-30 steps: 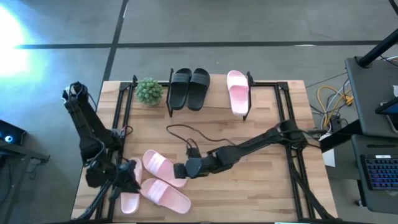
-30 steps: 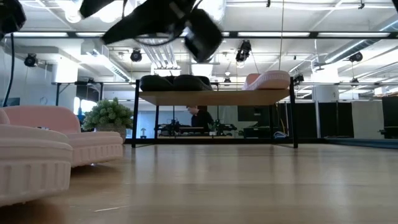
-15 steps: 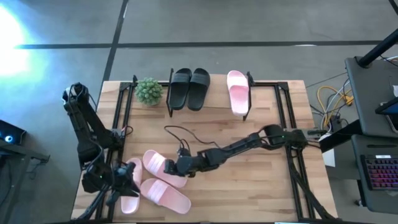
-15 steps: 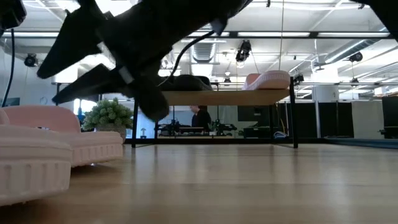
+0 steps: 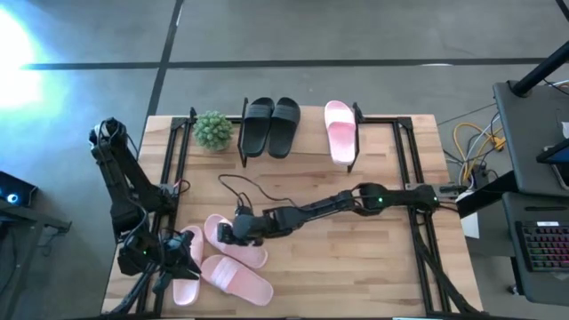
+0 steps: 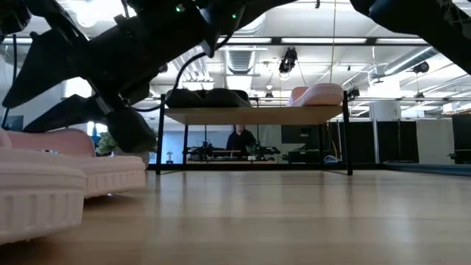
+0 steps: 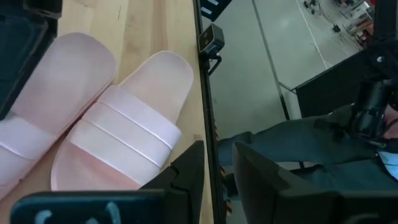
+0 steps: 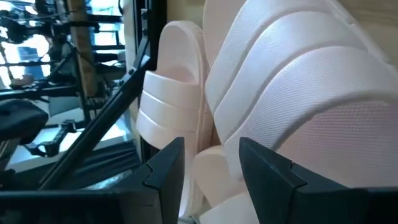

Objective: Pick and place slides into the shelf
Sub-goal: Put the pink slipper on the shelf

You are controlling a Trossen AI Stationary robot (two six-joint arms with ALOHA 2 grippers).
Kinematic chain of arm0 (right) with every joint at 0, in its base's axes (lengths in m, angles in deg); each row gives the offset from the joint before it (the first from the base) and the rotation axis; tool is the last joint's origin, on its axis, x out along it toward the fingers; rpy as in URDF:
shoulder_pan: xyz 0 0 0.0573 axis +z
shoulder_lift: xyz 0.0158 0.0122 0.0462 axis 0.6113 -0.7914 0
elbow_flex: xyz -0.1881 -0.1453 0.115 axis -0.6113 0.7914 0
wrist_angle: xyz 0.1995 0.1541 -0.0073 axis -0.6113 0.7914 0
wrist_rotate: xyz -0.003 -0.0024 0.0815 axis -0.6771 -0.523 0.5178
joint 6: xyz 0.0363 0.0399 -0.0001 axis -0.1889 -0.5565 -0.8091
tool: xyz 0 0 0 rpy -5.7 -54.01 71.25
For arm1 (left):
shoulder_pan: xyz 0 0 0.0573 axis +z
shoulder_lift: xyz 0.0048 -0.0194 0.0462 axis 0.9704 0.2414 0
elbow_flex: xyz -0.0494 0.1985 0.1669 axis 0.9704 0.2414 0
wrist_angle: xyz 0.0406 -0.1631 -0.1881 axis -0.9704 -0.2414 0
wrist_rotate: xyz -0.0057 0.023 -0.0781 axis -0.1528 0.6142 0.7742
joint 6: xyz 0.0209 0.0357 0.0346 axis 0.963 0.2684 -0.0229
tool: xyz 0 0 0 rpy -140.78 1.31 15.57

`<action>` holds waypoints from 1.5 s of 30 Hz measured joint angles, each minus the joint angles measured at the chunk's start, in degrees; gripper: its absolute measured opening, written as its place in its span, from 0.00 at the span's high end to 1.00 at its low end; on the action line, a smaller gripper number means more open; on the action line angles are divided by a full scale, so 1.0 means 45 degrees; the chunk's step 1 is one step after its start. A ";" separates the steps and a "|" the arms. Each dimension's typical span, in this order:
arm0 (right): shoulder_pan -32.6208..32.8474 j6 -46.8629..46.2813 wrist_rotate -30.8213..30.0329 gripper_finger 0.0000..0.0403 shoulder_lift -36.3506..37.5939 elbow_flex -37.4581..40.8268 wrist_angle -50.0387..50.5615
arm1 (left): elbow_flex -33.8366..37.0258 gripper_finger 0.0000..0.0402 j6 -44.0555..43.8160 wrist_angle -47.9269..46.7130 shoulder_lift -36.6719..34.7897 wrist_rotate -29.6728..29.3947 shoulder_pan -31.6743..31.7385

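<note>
Three pale pink slides lie near the table's near left corner: one, one and one. My right gripper is open and low over the first one. Its fingers stand on either side of that slide's edge, beside the wide strap. My left gripper waits slightly open above the leftmost of the slides, with two of them in front of it. On the shelf at the far edge rest two black slides and one pink slide. My right gripper comes at the pink slide from the table's right, slanting down, with the slide's side edge between its open fingers. I cannot tell whether the fingers touch it. The slide lies flat on the table.
A small potted plant stands left of the shelf. A black cable trails over the table's middle. Black frame rails run along the table's left and right sides. Bare wood lies at the near right.
My right gripper has reached toward the table's left edge and come down, from the table's middle to the pink slides. The slides have not moved.
</note>
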 joint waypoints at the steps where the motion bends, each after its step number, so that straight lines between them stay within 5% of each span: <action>1: 0.0000 0.0058 0.0005 0.64 -0.0027 -0.0144 0.0362 | 0.0000 0.83 0.0000 -0.0008 0.0003 0.0000 -0.0001; 16: 0.0151 0.1399 0.0309 0.64 0.0784 -0.0944 0.4020 | 0.0078 0.83 0.0032 -0.0225 -0.0002 -0.0008 -0.0005; 45: -0.0348 0.0619 -0.1056 0.67 0.0211 -0.0456 0.2940 | 0.0087 0.83 0.0279 -0.0544 -0.0020 0.0003 0.0000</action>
